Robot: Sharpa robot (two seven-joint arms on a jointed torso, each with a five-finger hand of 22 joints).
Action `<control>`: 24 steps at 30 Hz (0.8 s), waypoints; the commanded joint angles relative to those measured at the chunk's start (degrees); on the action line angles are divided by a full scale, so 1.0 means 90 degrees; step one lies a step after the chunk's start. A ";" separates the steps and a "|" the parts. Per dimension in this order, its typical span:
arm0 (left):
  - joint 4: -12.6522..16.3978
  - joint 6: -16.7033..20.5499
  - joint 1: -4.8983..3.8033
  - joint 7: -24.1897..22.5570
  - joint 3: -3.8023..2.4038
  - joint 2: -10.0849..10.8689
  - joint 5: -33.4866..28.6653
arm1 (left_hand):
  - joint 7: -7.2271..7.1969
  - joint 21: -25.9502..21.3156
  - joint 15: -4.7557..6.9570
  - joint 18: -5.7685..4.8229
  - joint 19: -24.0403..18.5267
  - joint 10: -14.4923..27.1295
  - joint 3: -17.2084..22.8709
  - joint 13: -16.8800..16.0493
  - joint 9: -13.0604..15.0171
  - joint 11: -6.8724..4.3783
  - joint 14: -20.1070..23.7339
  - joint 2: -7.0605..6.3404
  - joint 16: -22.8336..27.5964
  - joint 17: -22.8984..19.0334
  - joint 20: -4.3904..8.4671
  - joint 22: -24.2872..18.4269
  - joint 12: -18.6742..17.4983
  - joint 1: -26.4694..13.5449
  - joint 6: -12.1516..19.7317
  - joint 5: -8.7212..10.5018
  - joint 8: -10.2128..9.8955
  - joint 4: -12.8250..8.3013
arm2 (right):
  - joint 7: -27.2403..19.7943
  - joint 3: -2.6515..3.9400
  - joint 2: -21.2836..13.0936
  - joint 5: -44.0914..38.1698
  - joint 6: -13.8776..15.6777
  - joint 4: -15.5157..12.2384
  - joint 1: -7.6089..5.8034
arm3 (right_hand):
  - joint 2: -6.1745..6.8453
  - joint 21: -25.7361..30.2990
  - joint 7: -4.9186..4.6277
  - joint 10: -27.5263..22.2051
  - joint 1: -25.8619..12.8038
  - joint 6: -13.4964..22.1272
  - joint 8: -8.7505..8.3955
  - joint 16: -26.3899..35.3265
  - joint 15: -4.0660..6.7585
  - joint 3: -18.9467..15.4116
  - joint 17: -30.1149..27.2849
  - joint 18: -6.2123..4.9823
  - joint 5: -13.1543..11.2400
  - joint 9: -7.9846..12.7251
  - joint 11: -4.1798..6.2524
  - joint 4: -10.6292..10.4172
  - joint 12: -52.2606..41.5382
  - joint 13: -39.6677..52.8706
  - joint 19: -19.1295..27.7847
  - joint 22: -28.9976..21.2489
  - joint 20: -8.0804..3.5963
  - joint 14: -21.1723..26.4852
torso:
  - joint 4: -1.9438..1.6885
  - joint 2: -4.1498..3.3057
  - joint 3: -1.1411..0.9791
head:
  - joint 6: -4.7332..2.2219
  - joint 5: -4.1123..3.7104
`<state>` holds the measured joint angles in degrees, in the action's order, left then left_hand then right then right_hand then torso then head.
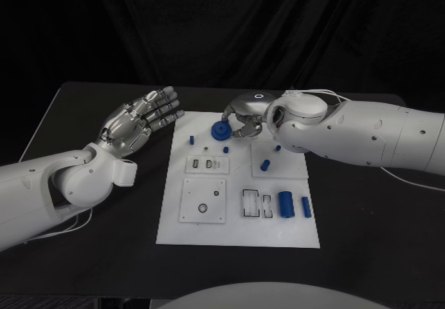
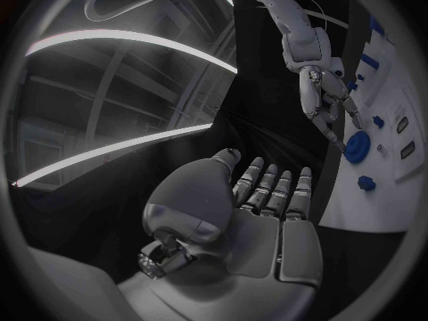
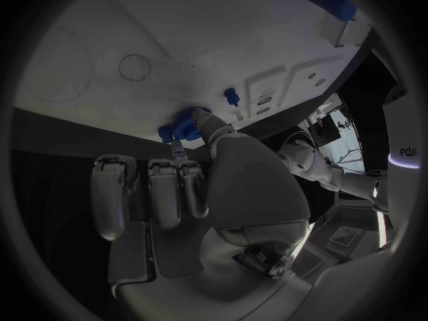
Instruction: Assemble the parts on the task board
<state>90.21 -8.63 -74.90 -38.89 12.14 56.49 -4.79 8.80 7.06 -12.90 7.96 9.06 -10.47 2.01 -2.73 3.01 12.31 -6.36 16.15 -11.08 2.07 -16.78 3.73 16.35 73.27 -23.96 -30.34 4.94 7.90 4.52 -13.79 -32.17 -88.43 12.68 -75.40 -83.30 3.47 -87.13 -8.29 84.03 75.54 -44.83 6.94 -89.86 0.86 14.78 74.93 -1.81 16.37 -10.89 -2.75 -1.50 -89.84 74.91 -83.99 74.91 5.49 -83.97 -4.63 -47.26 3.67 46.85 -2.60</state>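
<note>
The white task board [image 1: 239, 225] lies in the middle of the black table. At its far edge sits a blue gear [image 1: 220, 132], and my right hand [image 1: 247, 118] pinches it between thumb and fingertips. The right wrist view shows the blue gear [image 3: 182, 128] at the tips of my right hand [image 3: 200, 207], on the task board [image 3: 116, 71]. My left hand [image 1: 139, 120] hangs open and flat to the left of the board, holding nothing. In the left wrist view my left hand [image 2: 263, 217] faces my right hand [image 2: 323, 93] and the gear [image 2: 357, 146].
Small blue pegs [image 1: 192, 139] [image 1: 265, 165] stand on the board's far half. Two blue cylinders [image 1: 287, 205] [image 1: 306, 206] lie near its right edge beside a slotted black-outlined block [image 1: 252, 202]. A square plate with holes [image 1: 203, 200] sits front left.
</note>
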 commanded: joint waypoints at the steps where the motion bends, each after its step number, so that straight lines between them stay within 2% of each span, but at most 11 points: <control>1: 0.0000 -0.0105 0.0008 -0.0720 -0.0004 -0.0003 0.0006 | 0.0123 0.0039 -0.0045 -0.0062 0.0057 -0.0002 0.0048 0.0000 0.0002 0.0012 0.0007 -0.0011 -0.0034 0.0007 0.0008 0.0008 0.0006 -0.0043 -0.0012 -0.0021 0.0013 -0.0004 | 0.0073 -0.0008 -0.0030 -0.0039 -0.0018 -0.0025 0.0030 | -0.0076 0.0046 0.0012 0.0664 0.0013 -0.0131 0.0066 -0.0016 -0.0001 -0.0030 0.1674 0.0059 -0.0015 -0.0025 -0.0011 0.0013 -0.0017 0.1676 -0.0325 0.1331 -0.0002 -0.0670 | 0.0002 0.0003 0.0002 | 0.0010 -0.0007; 8: -0.0008 -0.0113 0.0009 -0.0713 -0.0004 -0.0007 0.0006 | 0.0123 0.0039 -0.0045 -0.0062 0.0057 -0.0002 0.0048 0.0000 0.0002 0.0012 0.0007 -0.0011 -0.0034 0.0007 0.0008 0.0008 0.0006 -0.0043 -0.0012 -0.0021 0.0013 -0.0004 | 0.0043 -0.0008 -0.0078 -0.0039 0.0029 -0.0044 0.0040 | -0.0098 0.0074 0.0048 0.0664 0.0040 -0.0367 0.0138 -0.0016 0.0019 -0.0011 0.1674 0.0050 -0.0003 -0.0040 0.0016 0.0013 -0.0017 0.1676 -0.0304 0.1312 -0.0016 -0.0670 | -0.0005 0.0004 -0.0003 | 0.0006 0.0005; 11: -0.0011 -0.0113 0.0009 -0.0712 -0.0004 -0.0003 0.0006 | 0.0128 0.0041 -0.0045 -0.0065 0.0060 0.0003 0.0069 0.0001 0.0002 0.0013 0.0010 -0.0002 -0.0035 0.0007 0.0008 0.0009 0.0006 -0.0050 -0.0014 -0.0025 0.0014 -0.0008 | 0.0036 -0.0009 -0.0100 -0.0039 0.0056 -0.0048 0.0043 | -0.0123 0.0098 0.0120 0.0664 0.0042 -0.0808 0.0315 -0.0016 0.0044 -0.0003 0.1674 0.0042 -0.0011 -0.0112 0.0045 -0.0003 -0.0017 0.1676 -0.0286 0.1296 -0.0039 -0.0670 | -0.0004 0.0005 0.0001 | 0.0009 0.0006; 12: -0.0012 -0.0113 0.0010 -0.0711 -0.0004 -0.0002 0.0006 | 0.0128 0.0041 -0.0045 -0.0065 0.0060 0.0003 0.0069 0.0001 0.0002 0.0013 0.0010 -0.0002 -0.0035 0.0007 0.0008 0.0009 0.0006 -0.0050 -0.0014 -0.0025 0.0014 -0.0008 | 0.0034 -0.0009 -0.0111 -0.0039 0.0073 -0.0051 0.0044 | -0.0125 0.0102 0.0126 0.0664 0.0041 -0.0845 0.0326 -0.0016 0.0047 -0.0003 0.1674 0.0041 -0.0012 -0.0117 0.0045 -0.0005 -0.0017 0.1676 -0.0283 0.1294 -0.0042 -0.0670 | -0.0002 0.0005 0.0001 | 0.0009 0.0008; 17: -0.0014 -0.0116 0.0010 -0.0706 -0.0004 0.0009 0.0006 | 0.0128 0.0041 -0.0045 -0.0065 0.0060 0.0003 0.0069 0.0001 0.0002 0.0013 0.0010 -0.0002 -0.0035 0.0007 0.0008 0.0009 0.0006 -0.0050 -0.0014 -0.0025 0.0014 -0.0008 | 0.0031 -0.0009 -0.0183 -0.0039 0.0198 -0.0071 0.0047 | -0.0126 0.0123 0.0132 0.0664 0.0038 -0.0881 0.0334 -0.0016 0.0050 -0.0005 0.1674 0.0033 -0.0016 -0.0122 0.0050 -0.0010 -0.0017 0.1676 -0.0264 0.1276 -0.0045 -0.0670 | -0.0002 0.0006 0.0002 | 0.0001 0.0034; 20: -0.0009 -0.0110 0.0010 -0.0705 -0.0004 0.0030 0.0006 | 0.0128 0.0041 -0.0045 -0.0065 0.0060 0.0003 0.0069 0.0001 0.0002 0.0013 0.0010 -0.0002 -0.0035 0.0007 0.0008 0.0009 0.0006 -0.0050 -0.0014 -0.0025 0.0014 -0.0008 | 0.0036 -0.0009 -0.0259 -0.0039 0.0316 -0.0094 0.0045 | -0.0124 0.0125 0.0134 0.0664 0.0020 -0.0905 0.0334 -0.0016 0.0053 -0.0014 0.1674 0.0033 -0.0028 -0.0124 0.0050 -0.0025 -0.0017 0.1676 -0.0264 0.1276 -0.0048 -0.0670 | -0.0014 0.0005 0.0003 | 0.0003 0.0029; 24: 0.0000 -0.0102 0.0011 -0.0707 -0.0004 0.0050 0.0006 | 0.0129 0.0043 -0.0045 -0.0067 0.0062 0.0001 0.0084 -0.0001 0.0003 0.0015 0.0009 0.0003 -0.0040 0.0007 0.0008 0.0010 0.0014 -0.0054 -0.0017 -0.0028 0.0014 -0.0011 | 0.0054 -0.0008 -0.0377 -0.0013 0.0453 -0.0175 0.0025 | -0.0122 0.0139 0.0135 0.0664 -0.0031 -0.0918 0.0316 -0.0016 0.0055 -0.0037 0.1674 0.0029 -0.0057 -0.0120 0.0052 -0.0069 -0.0017 0.1676 -0.0253 0.1265 -0.0053 -0.0670 | -0.0010 0.0005 0.0004 | -0.0017 0.0027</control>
<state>90.07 -8.76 -74.89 -38.89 12.14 56.91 -4.80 8.80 7.06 -12.90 7.96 9.27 -10.47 2.41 -2.73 3.01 12.31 -6.36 16.16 -11.08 2.06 -16.57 3.73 16.35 73.27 -23.97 -30.34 4.93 7.82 4.42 -13.88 -35.22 -88.44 13.99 -76.57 -83.02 2.60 -86.08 -7.08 84.03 75.75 -52.73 9.71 -89.86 0.86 14.52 74.92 -1.80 16.15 -11.91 -2.76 -1.77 -89.84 74.91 -84.00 74.91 5.49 -83.97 -4.69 -47.21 3.68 46.80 -2.33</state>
